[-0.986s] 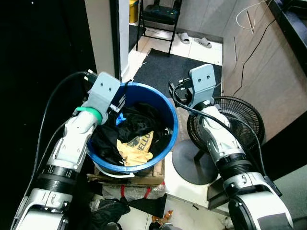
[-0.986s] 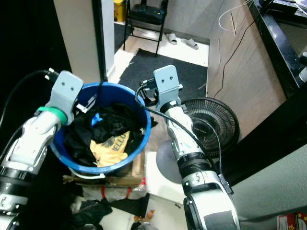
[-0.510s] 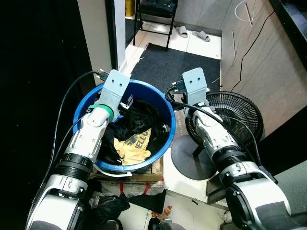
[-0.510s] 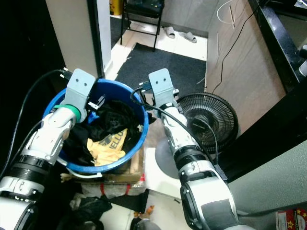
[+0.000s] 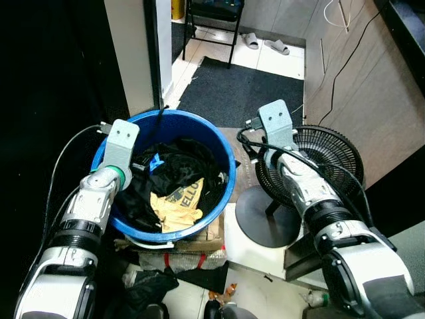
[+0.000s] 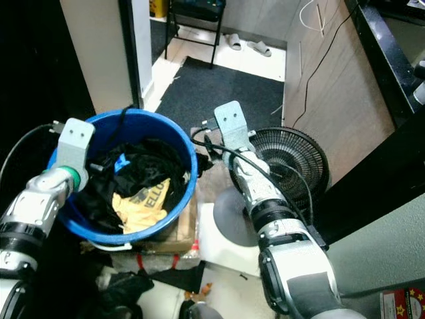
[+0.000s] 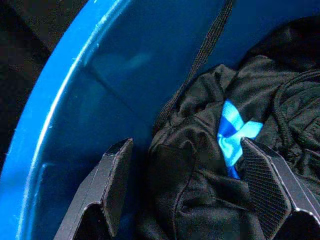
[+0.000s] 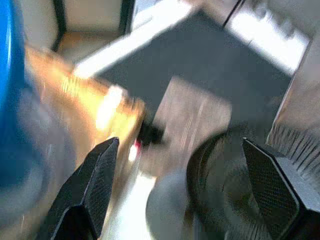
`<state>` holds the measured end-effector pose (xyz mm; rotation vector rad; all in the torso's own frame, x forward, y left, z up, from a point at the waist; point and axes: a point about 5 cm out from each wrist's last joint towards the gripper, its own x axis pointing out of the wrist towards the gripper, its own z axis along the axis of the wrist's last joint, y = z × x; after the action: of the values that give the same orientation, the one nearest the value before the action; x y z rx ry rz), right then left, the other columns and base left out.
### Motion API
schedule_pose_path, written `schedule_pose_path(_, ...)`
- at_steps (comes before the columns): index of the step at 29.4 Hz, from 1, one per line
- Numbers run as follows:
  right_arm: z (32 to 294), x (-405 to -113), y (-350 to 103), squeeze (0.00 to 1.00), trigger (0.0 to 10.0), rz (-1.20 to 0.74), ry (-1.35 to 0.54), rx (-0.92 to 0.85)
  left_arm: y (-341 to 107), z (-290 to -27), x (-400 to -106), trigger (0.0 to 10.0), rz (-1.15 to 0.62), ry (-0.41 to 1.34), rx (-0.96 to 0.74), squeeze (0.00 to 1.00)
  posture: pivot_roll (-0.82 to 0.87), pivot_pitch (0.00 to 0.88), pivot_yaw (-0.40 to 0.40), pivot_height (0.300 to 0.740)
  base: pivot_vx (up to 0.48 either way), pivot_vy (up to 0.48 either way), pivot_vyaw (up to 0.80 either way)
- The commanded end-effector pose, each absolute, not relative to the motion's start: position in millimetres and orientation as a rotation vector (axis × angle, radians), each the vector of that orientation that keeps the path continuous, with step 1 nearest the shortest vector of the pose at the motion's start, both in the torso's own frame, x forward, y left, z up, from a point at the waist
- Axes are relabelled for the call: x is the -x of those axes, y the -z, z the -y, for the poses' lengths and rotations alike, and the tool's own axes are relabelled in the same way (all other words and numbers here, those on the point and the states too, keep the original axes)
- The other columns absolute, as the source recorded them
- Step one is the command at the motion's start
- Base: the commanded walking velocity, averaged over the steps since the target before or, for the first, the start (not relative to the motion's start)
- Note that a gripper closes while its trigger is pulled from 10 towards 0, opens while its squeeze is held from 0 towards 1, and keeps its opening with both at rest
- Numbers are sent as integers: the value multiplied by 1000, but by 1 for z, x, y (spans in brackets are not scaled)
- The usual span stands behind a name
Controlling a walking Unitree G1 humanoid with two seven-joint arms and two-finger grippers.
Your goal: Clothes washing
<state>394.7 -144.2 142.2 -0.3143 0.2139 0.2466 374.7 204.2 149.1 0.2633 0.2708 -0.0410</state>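
Blue bucket (image 5: 229, 174) sits on a flattened cardboard box (image 5: 216, 234) with a plastic-wrapped bundle (image 5: 174, 262) under it, floor level, just in front of a white door frame (image 5: 129, 50). Bucket is full of clothes: black garments (image 5: 184, 163) piled across most of it, a yellow shirt with dark lettering (image 5: 176, 203) toward the near side, a bright blue patch (image 7: 235, 135) on the black fabric at the bucket's left side. A black strap (image 7: 200, 55) runs up the inner blue wall in the left wrist view. Left gripper (image 7: 187, 182) is inside the bucket at its left wall, fingers spread wide apart, black cloth with the blue patch lying between them, not pinched; one finger (image 7: 116, 177) is close against the blue wall, the other over the fabric. Left arm (image 5: 93, 199) reaches in over the bucket's left rim. Right gripper (image 8: 182, 185) is outside the bucket, beside its right rim, fingers wide apart with nothing between them; right wrist view is blurred, showing the blue wall, cardboard and a dark fan grille. Right arm (image 5: 299, 186) lies over a black floor fan (image 5: 332, 156) standing just right of the bucket on a round base (image 5: 262, 219). Beyond the bucket a dark mat (image 5: 239, 93), then a black chair (image 5: 216, 20) and a pair of slippers (image 5: 265, 43) on white tile. More dark cloth (image 5: 149, 289) lies on the floor in front of the bucket.
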Motion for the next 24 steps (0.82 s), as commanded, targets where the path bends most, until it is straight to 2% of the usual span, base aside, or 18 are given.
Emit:
schedule_pose_path(1,154,-384,-115,0,10000,-328,-261,330,-138,-204,-373,10000,-313,27,-230,0,52,124,-48,740,0,0,0)
schedule_pose_path(7,162,-378,-107,0,10000,-314,-270,385,-139,-192,-376,10000,-307,53,-218,0,42,120,-45,740,0,0,0)
schedule_pose_path(8,164,-378,-109,0,10000,-269,-278,518,-139,-191,-376,10000,-306,58,-216,0,41,120,-47,740,0,0,0)
schedule_pose_path(14,166,-377,-110,0,10000,-245,-291,588,-139,-191,-377,10000,-304,59,-214,0,42,122,-51,740,0,0,0)
schedule_pose_path(16,171,-374,-109,0,10000,-227,-295,654,-140,-191,-378,10000,-300,58,-210,0,42,124,-53,740,0,0,0)
schedule_pose_path(17,187,-371,-107,0,10000,-232,-253,672,-143,-191,-379,10000,-286,59,-204,0,36,129,-48,740,0,0,0)
schedule_pose_path(18,187,-371,-107,0,10000,-232,-253,672,-143,-191,-379,10000,-286,59,-204,0,36,129,-48,740,0,0,0)
schedule_pose_path(21,226,-367,-116,0,10000,-201,-73,575,-157,-185,-382,10000,-219,76,-182,0,29,132,-44,740,0,0,0)
schedule_pose_path(23,226,-367,-116,0,10000,-201,-73,575,-157,-185,-382,10000,-219,76,-182,0,29,132,-44,740,0,0,0)
schedule_pose_path(24,228,-371,-125,0,10000,-167,-41,512,-163,-180,-383,10000,-188,88,-181,0,24,131,-40,740,0,0,0)
